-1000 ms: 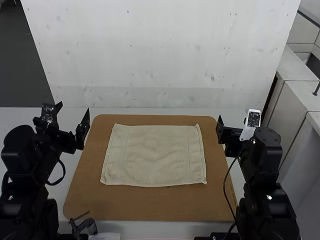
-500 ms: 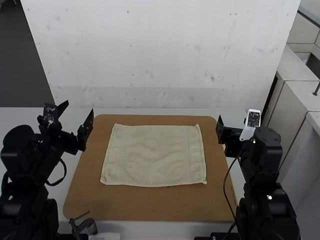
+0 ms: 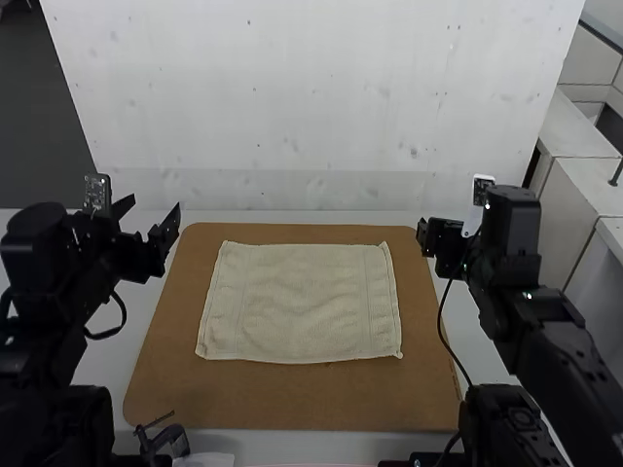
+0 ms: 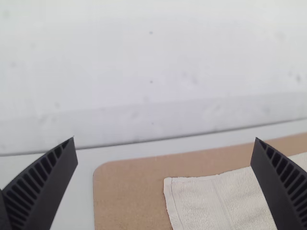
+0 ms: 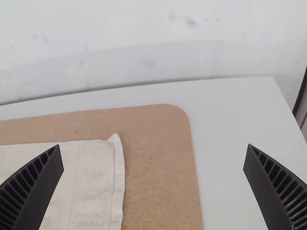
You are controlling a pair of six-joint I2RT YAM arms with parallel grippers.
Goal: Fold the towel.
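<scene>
Cream rectangular cloth towel point(image 3: 301, 304): spread on brown round-cornered board point(image 3: 292, 399) | left black ribbed end effector point(image 4: 164, 139), right black ribbed end effector point(image 5: 154, 146): wide open, empty | advice: pinch both corners of one edge shallowly, lift evenly

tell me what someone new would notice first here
Probably the pale towel, spread flat and unfolded on a brown board in the middle of the table. Next, the two dark arms flanking it, their grippers open: the left gripper and the right gripper.
</scene>
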